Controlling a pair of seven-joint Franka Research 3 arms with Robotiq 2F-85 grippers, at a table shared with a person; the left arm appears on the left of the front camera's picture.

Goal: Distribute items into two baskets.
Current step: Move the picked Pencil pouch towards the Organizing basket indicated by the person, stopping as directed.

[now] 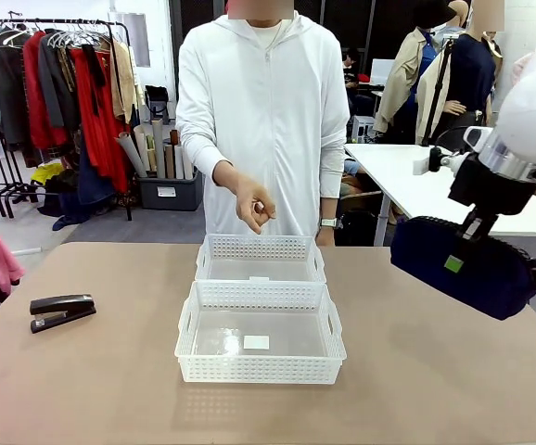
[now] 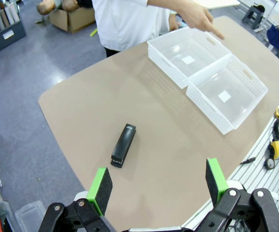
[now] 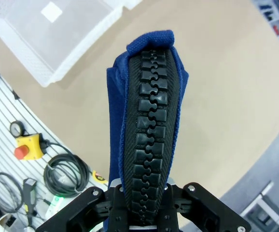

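Navy pouch (image 1: 467, 269): middle right of the front frame, hanging clear above the table (image 1: 416, 371); right gripper (image 1: 475, 225) has its fingers clamped on the zipper edge. Black stapler (image 1: 62, 311): lower left, flat on the table. Far basket (image 1: 261, 247) and near basket (image 1: 261, 369): centre frame, touching, the far one higher in the picture. Left gripper (image 2: 158, 182): bottom of the wrist frame, fingers wide apart, holding nothing. Person's hand (image 1: 254, 209): above the far basket.

Stapler (image 1: 62, 311) at left, far basket (image 1: 261, 247) behind near basket (image 1: 259, 369) (touching), pouch (image 1: 463, 269) aloft right.
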